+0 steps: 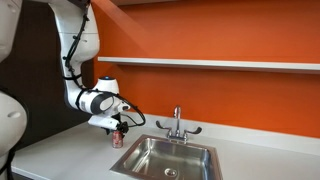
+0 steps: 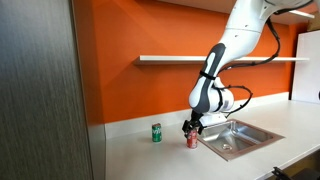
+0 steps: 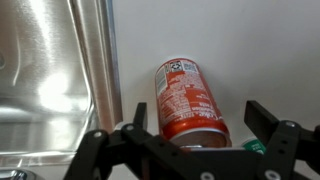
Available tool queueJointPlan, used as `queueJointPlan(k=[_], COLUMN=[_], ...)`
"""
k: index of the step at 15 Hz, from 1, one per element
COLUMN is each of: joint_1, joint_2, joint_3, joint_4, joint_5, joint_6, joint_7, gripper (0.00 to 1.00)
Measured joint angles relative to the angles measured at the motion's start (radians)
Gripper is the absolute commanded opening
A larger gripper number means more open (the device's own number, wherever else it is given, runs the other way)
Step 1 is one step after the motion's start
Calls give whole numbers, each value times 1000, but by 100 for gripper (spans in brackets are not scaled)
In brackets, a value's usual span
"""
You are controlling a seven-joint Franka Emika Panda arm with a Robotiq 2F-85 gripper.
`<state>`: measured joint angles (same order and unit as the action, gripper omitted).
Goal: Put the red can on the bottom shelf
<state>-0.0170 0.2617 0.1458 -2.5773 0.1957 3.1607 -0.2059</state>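
Now end effector (image 3: 196,108) spread wide, straddling red can (image 3: 187,90); sink (image 3: 50,70) just beside; green can (image 2: 156,133) apart on counter (image 2: 140,155).

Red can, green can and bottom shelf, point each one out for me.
red can (image 3: 190,100), wrist view, middle of its labelled side.
green can (image 2: 156,133), in an exterior view, middle of its side.
bottom shelf (image 1: 220,63), in an exterior view, on its front edge.

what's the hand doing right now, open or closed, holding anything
The hand: open, one finger on each side of the red can, not clamped on it yet.
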Motion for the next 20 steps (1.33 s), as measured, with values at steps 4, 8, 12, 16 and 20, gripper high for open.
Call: queueJointPlan(k=[4,8,12,16,20], joint_1=[0,0,-1,-1,-1], joint_2=[8,17,24,26,22], joint_3=[0,2,2,2,-5], joint_4=[9,22,32,36,36], joint_5=[0,0,0,0,-23], joint_6=[8,14,17,17,3], joint_7=[0,0,0,0,26], gripper=[72,40,39,39,39])
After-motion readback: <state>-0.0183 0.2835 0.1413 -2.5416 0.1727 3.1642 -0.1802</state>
